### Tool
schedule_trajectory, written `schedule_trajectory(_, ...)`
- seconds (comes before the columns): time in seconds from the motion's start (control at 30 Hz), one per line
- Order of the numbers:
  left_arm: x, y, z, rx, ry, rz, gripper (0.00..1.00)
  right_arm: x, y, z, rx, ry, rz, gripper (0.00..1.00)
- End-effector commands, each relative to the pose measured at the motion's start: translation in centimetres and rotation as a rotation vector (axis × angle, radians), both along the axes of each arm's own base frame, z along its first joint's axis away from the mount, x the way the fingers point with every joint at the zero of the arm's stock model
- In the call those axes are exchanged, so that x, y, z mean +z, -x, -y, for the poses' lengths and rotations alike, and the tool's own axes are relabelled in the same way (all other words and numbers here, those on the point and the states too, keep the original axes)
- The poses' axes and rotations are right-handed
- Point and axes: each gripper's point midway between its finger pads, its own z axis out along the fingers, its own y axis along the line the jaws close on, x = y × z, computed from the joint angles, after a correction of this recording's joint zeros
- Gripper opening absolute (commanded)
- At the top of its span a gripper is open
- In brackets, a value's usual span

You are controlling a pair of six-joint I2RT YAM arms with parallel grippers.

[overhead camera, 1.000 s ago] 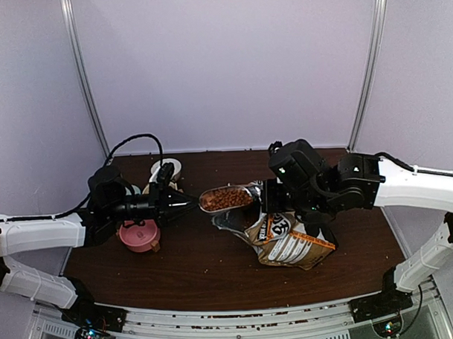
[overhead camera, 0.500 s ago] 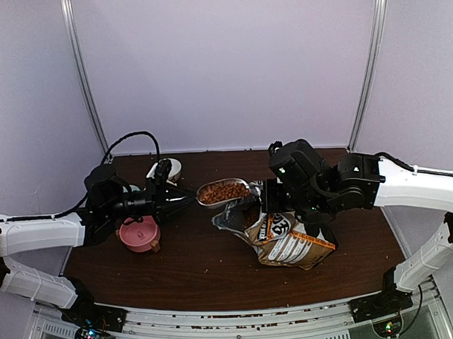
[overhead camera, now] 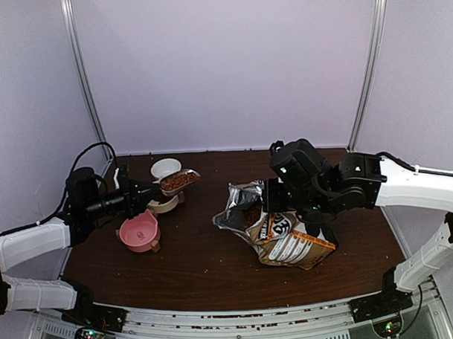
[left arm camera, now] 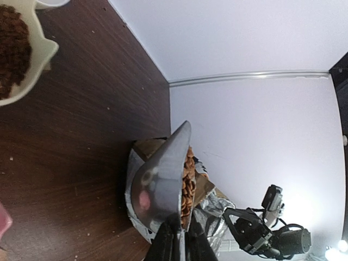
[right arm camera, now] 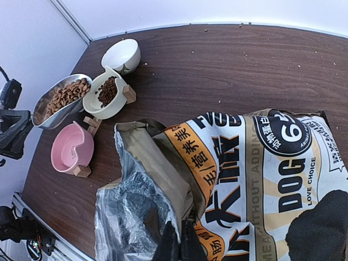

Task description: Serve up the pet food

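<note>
My left gripper (overhead camera: 147, 191) is shut on the handle of a metal scoop (overhead camera: 178, 180) heaped with pet food (overhead camera: 179, 181). The scoop hangs over a cream bowl (overhead camera: 164, 207), which holds some pet food (right arm camera: 109, 89). In the left wrist view the scoop (left arm camera: 157, 187) is seen edge-on, kibble (left arm camera: 188, 185) at its rim, with the left gripper (left arm camera: 176, 247) at the bottom edge. My right gripper (right arm camera: 180, 239) is shut on the rim of the open orange, black and white food bag (right arm camera: 261, 163), which lies at centre right (overhead camera: 288, 238).
A white bowl (overhead camera: 165, 168) stands behind the cream one, and a pink bowl (overhead camera: 139, 232) on wooden feet sits in front of it, near the left arm. Loose crumbs dot the dark wooden table (overhead camera: 200, 267). Walls close off the back and sides.
The left arm has pulled back to the left, carrying the filled scoop from the bag's mouth to above the cream bowl. The right arm and the bag have not moved.
</note>
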Motion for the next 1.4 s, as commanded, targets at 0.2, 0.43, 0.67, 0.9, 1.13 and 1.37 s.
schedule_trajectory(0.2,-1.5,1.1,-8.0,0.21,-0.095,0.026,0.0,1.7,-0.9,2.2,-0.066,0.003,0.057,0.0)
schedule_trajectory(0.43,-2.7,3.0,-11.3,0.316,-0.123,-0.022,0.0,1.7,-1.0,2.1,-0.055,0.002,0.056,0.0)
schedule_trajectory(0.67,-3.6,4.2,-12.6,0.38,-0.131,-0.054,0.0,1.5,-1.0,1.9,-0.044,0.005,0.052,0.0)
schedule_trajectory(0.9,-4.5,5.4,-13.4,0.438,-0.15,-0.082,0.0,1.4,-1.1,2.1,-0.044,0.003,0.051,0.0)
schedule_trajectory(1.13,-5.0,6.4,-14.2,0.501,-0.176,-0.105,0.0,1.1,-1.2,2.1,-0.038,0.002,0.046,0.0)
schedule_trajectory(1.37,-5.5,7.4,-14.8,0.524,-0.252,-0.109,0.0,0.9,-1.3,2.1,-0.036,0.001,0.042,0.0)
